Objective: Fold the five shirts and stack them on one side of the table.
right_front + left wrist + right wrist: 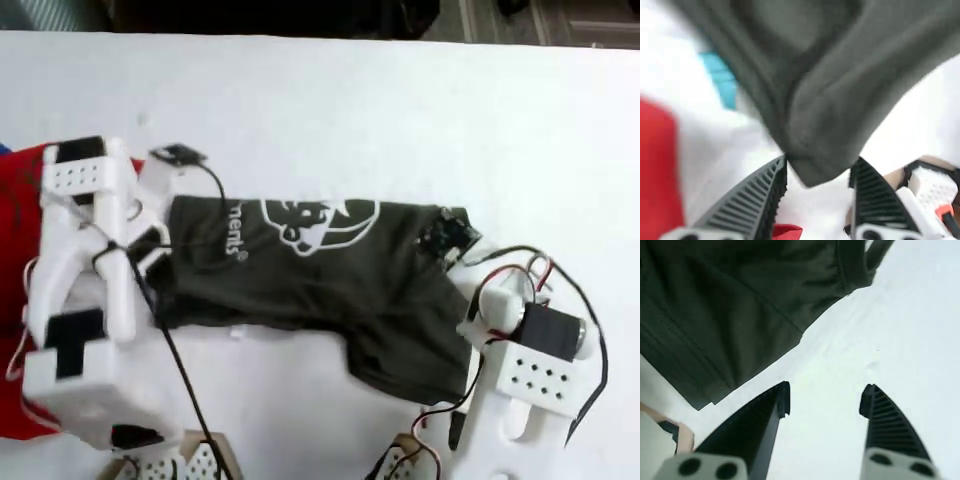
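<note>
A dark olive shirt [330, 270] with a white print lies spread across the middle of the white table [400, 110], its lower right sleeve sticking out toward the near edge. My left gripper [817, 172] is open at the shirt's left edge, and a folded corner of the dark cloth [815, 125] hangs between its ribbed fingers [762, 197]. The left arm [80, 250] stands over a red shirt [15, 205] at the table's left edge. My right gripper [825, 400] is open over bare table beside the shirt's right hem [740, 340], with nothing between its fingers. The right arm [530, 350] sits at the lower right.
Black cables [180, 380] run from the left arm toward the near edge. Both arm bases [190, 462] stand at the front of the table. A teal patch [720, 82] shows beside the dark cloth. The far half of the table is open white surface.
</note>
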